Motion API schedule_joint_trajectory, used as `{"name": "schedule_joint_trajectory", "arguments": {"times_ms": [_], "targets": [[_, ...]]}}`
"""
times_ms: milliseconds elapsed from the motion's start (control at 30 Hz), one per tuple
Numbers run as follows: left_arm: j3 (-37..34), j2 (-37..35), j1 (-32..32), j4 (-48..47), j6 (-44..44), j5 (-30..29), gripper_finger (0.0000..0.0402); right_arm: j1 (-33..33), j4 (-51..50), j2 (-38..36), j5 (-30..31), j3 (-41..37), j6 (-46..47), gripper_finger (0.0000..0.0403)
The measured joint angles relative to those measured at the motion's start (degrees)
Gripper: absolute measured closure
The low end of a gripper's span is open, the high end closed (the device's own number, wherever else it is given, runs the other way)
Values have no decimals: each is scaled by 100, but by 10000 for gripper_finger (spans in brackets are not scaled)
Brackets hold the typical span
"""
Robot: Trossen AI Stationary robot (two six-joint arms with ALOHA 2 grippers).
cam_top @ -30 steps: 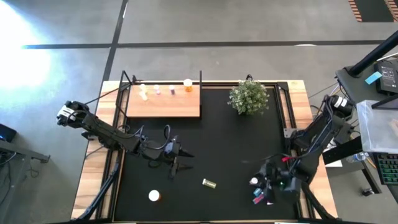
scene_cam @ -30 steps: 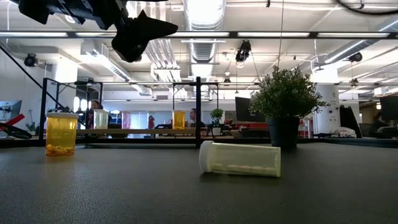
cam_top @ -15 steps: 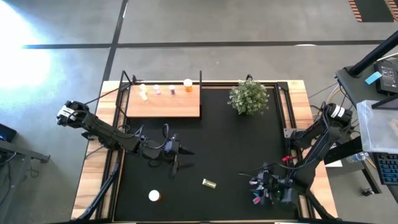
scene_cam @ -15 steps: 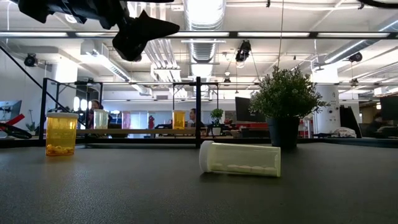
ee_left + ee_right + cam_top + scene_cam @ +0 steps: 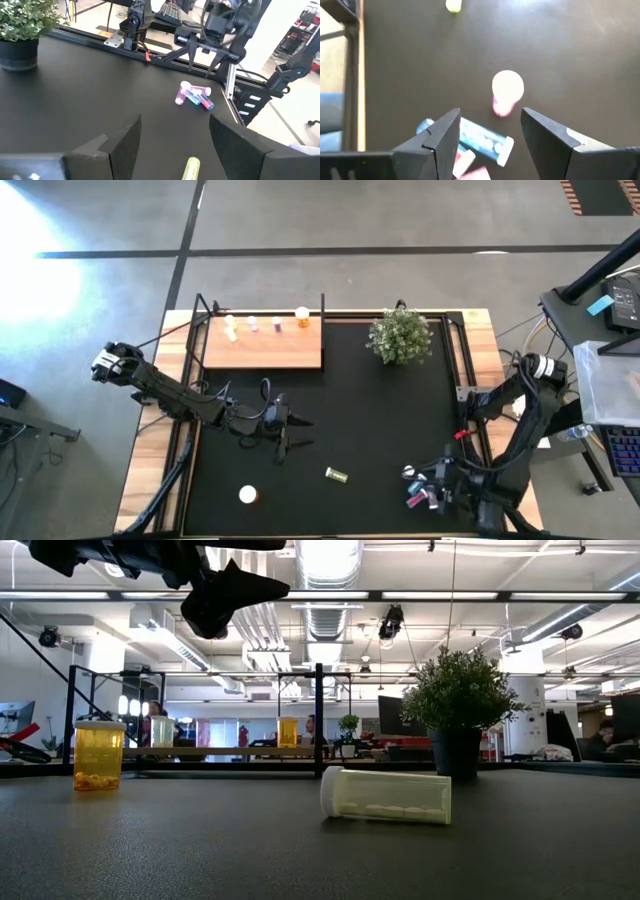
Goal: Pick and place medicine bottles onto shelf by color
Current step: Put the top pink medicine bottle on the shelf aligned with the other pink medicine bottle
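While the left claw (image 5: 283, 430) waits open, the right claw (image 5: 437, 483) hangs open above pink bottles (image 5: 418, 498).

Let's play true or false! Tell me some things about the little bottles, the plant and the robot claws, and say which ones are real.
1. The yellow bottle lies on its side on the black mat. True.
2. The left gripper is holding a bottle. False: its open fingers are empty above the mat.
3. The plant stands on the shelf. False: it stands on the mat beside the shelf.
4. Four small bottles stand along the back of the shelf. True.
5. The right gripper is open over a cluster of pink and blue bottles. True.
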Motion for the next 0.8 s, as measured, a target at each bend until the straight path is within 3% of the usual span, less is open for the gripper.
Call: {"name": "schedule_joint_trajectory", "arguments": {"times_ms": [167, 800], "targets": [[0, 0, 0, -1, -2, 1, 182, 135, -145, 486, 35, -105, 664, 204], [2, 0, 0, 43, -9, 2, 182, 118, -181, 1473, 913, -178, 1123, 204]]}}
